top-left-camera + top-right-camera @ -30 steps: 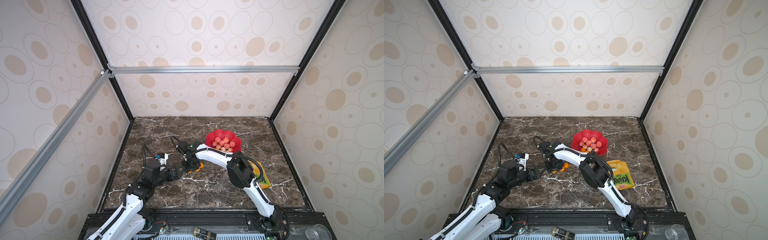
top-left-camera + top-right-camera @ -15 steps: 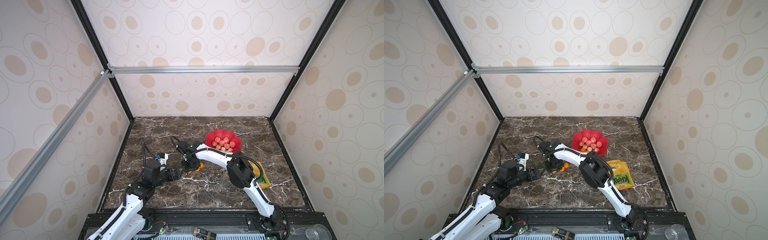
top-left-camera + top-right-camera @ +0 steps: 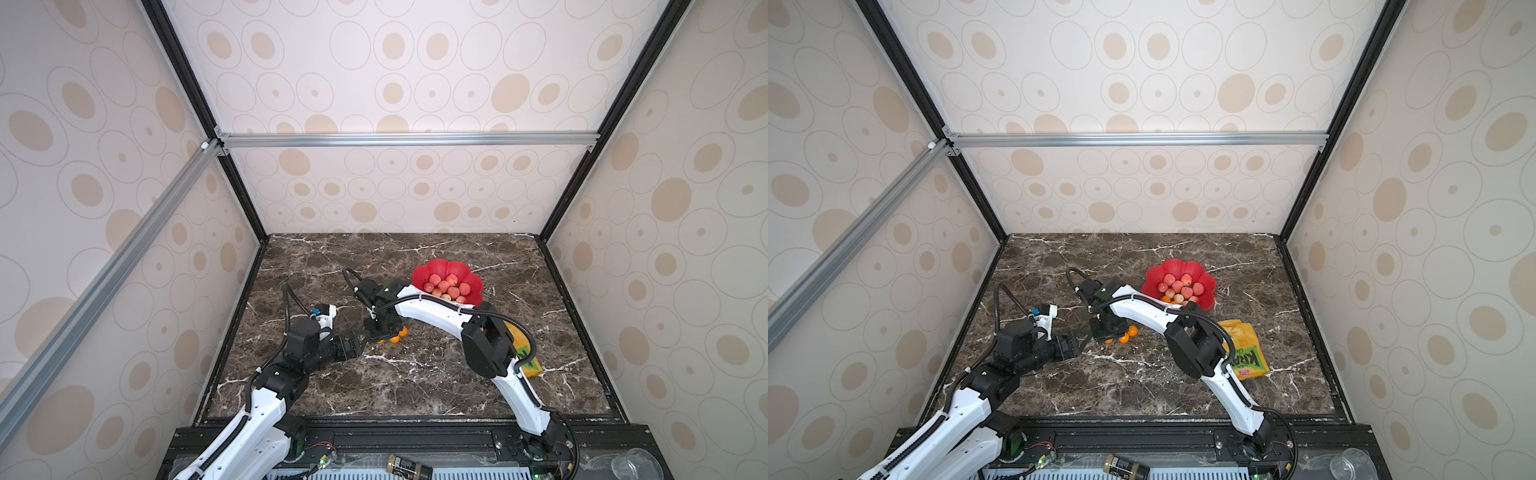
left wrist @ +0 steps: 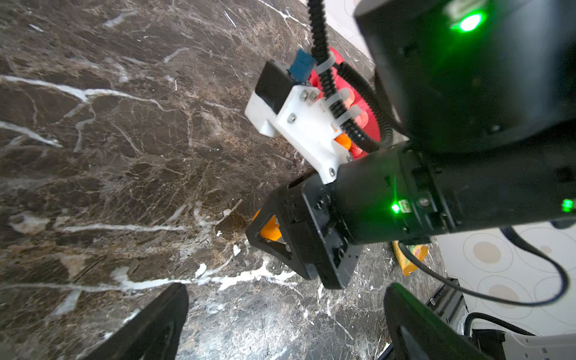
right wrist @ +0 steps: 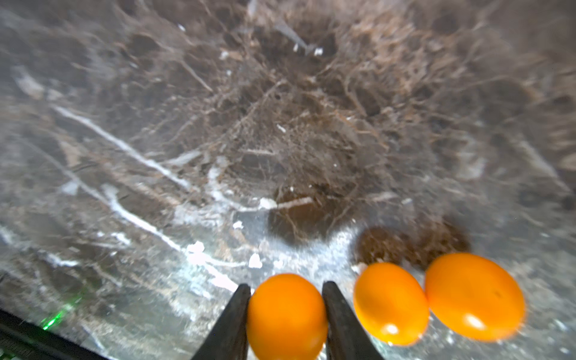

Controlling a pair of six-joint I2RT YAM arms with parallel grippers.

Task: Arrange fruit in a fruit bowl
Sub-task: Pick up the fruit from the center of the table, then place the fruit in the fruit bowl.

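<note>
Tangerine (image 5: 286,314) sits clamped between the two fingers of the right pincer (image 5: 286,285), down at the marble worktop (image 3: 415,386), with two more tangerines (image 5: 391,302) lying just beside it. The left pincer (image 4: 286,290) hangs nearby, spread wide and holding nothing. The red fruit bowl (image 3: 430,270), heaped with pink-red fruits (image 3: 446,286), stands behind the right arm, well apart from them.

On my feed I saw white arm links (image 3: 432,316), black joints (image 3: 486,351), ribbed black cables (image 4: 324,62), a screwed white bracket (image 4: 308,131) and green lights (image 4: 467,21).
</note>
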